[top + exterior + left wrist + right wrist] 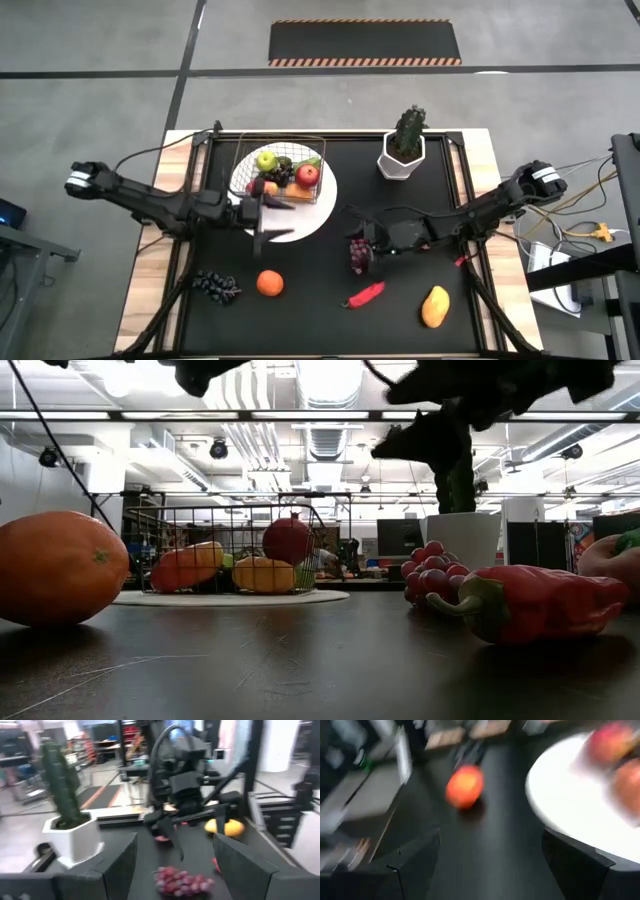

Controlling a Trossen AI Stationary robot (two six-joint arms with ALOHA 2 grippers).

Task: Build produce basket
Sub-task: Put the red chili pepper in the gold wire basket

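Grapes (358, 252) lie right beneath open right claw (357, 240).

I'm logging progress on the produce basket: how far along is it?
Partly done. The basket on the white plate already holds a green apple, a red apple and more. The right hand hangs open over a grape bunch; the left hand is empty. Left: orange, chili, mango, dark grapes.

tabletop (330, 310): black
plate (325, 212): white
chili (366, 295): red
orange (269, 284): orange
mango (434, 307): yellow
grapes (357, 251): dark purple
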